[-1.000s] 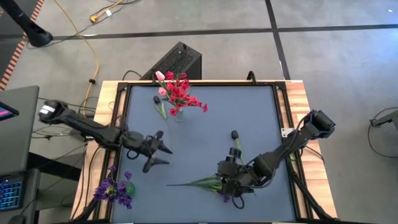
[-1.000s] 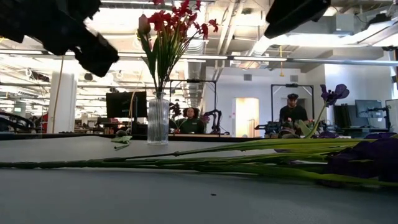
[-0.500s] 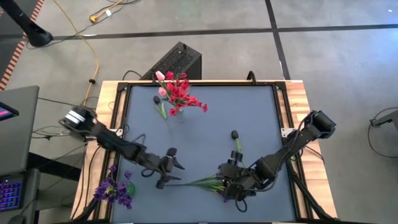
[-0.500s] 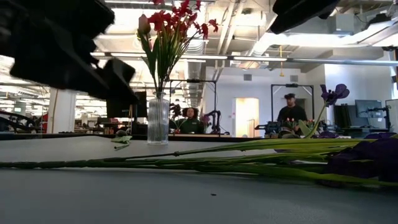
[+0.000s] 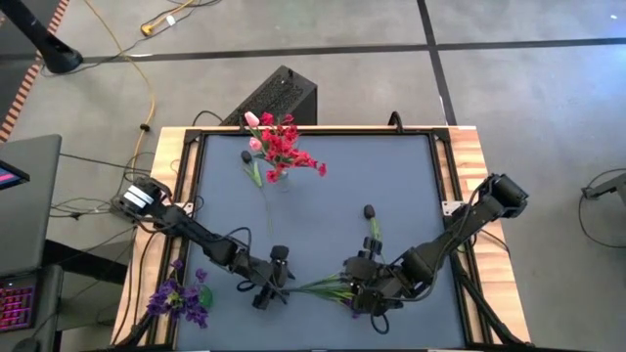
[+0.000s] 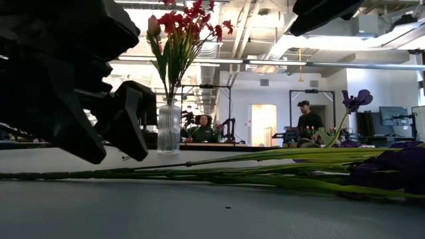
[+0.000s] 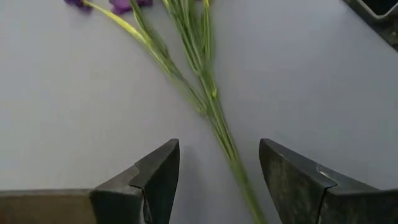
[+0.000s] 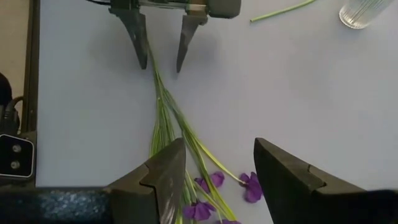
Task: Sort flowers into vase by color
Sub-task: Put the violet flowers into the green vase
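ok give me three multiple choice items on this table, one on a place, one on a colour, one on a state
1. Where is the left gripper?
A. at the stem end of the purple flower lying on the table
B. over the vase
C. off the table

2. What colour are most blossoms in the vase?
A. yellow
B. red
C. white

3. How are the left gripper's fingers?
A. shut on the vase
B. open astride the stem
C. holding a flower aloft

A: the high view shows it there. B: red sprays fill the vase. B: the left wrist view shows the stem between spread fingers.
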Tool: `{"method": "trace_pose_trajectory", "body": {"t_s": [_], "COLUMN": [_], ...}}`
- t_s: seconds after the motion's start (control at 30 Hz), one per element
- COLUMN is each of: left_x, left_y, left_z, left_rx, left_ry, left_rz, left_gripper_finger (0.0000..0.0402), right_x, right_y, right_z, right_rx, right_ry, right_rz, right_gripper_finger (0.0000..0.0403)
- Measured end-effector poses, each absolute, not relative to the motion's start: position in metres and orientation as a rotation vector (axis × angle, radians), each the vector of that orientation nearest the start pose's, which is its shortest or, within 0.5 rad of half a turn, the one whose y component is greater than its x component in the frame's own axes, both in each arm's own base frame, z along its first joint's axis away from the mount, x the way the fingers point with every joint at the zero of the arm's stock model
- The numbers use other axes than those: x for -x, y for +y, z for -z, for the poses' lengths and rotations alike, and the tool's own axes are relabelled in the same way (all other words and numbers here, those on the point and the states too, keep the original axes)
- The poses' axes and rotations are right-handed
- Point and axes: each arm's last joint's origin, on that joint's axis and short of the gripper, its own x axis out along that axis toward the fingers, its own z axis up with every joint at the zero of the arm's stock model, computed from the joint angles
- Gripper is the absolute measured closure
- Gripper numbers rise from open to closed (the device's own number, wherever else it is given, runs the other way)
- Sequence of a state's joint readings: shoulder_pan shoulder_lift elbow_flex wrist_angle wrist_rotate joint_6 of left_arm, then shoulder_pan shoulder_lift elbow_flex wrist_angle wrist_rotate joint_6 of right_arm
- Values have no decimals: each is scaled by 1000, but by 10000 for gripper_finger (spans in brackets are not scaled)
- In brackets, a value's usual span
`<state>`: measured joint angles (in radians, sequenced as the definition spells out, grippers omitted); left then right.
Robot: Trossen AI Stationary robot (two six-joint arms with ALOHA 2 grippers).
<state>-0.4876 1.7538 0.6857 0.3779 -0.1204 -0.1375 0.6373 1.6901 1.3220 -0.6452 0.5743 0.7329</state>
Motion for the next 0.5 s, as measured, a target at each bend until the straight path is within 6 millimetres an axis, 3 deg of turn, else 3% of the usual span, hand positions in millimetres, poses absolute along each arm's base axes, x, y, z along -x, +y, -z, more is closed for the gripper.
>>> {"method": "trace_pose_trajectory", "body": {"t_s": [0.37,0.5], "left_x": [-270,-267], "left_y": [-145,-146], "left_z": [-109,-108], "left_rx": [-76,-66], "left_ry": [782,809], "left_rz": [278,278], "left_gripper_finger": [194,219], "right_x": [-287,-287], "right_y": [193,193], "right_z": [-244,-244], "right_rx": [-84,-87], "right_ry": [819,816], "right_rz": [256,254], "right_gripper_finger": [188,188]}}
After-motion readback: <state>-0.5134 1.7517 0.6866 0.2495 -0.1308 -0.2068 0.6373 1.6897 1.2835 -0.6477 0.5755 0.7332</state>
